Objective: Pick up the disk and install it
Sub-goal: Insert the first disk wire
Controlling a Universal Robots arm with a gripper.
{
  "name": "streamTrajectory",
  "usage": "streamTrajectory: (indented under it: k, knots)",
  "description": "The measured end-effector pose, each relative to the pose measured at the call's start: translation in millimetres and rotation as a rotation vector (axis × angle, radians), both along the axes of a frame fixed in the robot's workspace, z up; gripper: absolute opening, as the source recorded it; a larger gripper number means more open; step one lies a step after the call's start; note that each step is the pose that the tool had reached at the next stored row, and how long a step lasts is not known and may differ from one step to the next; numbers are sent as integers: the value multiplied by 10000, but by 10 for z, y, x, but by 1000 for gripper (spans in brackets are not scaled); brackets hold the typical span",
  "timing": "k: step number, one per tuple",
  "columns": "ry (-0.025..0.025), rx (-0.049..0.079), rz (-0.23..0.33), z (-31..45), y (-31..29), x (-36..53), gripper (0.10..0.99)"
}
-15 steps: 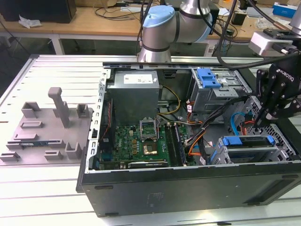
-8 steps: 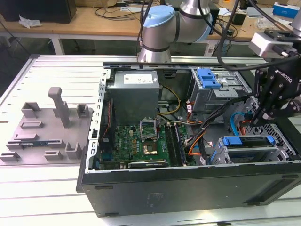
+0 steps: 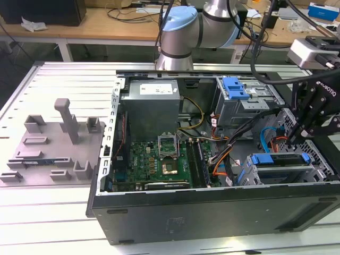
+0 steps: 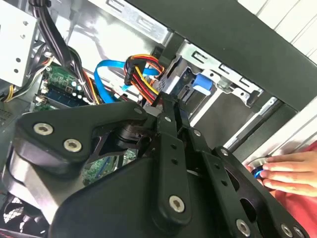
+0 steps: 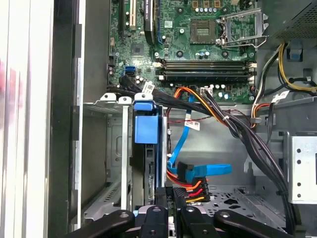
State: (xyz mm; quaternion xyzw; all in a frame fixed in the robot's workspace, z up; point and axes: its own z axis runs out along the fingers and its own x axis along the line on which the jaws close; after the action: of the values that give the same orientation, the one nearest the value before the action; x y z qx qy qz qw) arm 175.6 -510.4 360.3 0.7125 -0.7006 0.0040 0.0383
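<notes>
Stage: judged late, disk (image 5: pixel 147 129) standing on edge in the drive cage (image 5: pixel 106 105), directly ahead of the end effector (image 5: pixel 174 192) | End effector: at the disk's near end; nearly closed; hold cannot be told | Left: full seating unconfirmed

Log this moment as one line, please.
gripper: at drive cage, near disk | disk: sitting in cage, blue carrier visible | computer case: open

One open computer case (image 3: pixel 212 212), one motherboard (image 3: pixel 154 159), one disk (image 5: pixel 146 130), one robot arm (image 3: pixel 183 32), one gripper (image 5: pixel 171 194), one grey fixture (image 3: pixel 53 143), one hand (image 4: pixel 287 171)
</notes>
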Motion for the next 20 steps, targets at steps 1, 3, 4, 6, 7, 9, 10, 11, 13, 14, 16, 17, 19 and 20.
streamTrajectory:
  k: [1,3,4,6,7,9,10,11,13,14,16,17,19,20]
  knots:
    - [0,15,-11,-1,-12,0,165]
    - [-1,52,-65,-4,-38,3,165]
    - [-1,63,-97,-6,-43,3,165]
    - [-3,70,-856,-16,-44,6,165]
    - [-38,72,-742,-18,-46,10,165]
    - [-126,76,-269,-33,-93,9,165]
    - [-126,76,-269,-34,-93,9,165]
    - [-126,76,-269,-34,-94,9,165]
    - [-127,76,-269,-35,-97,8,165]
    - [-127,76,-269,-35,-98,8,165]
    - [-128,77,-290,-38,-101,8,165]
    - [-128,77,-313,-40,-104,8,165]
    - [-128,76,-378,-46,-109,8,165]
    - [-129,74,-438,-52,-112,8,165]
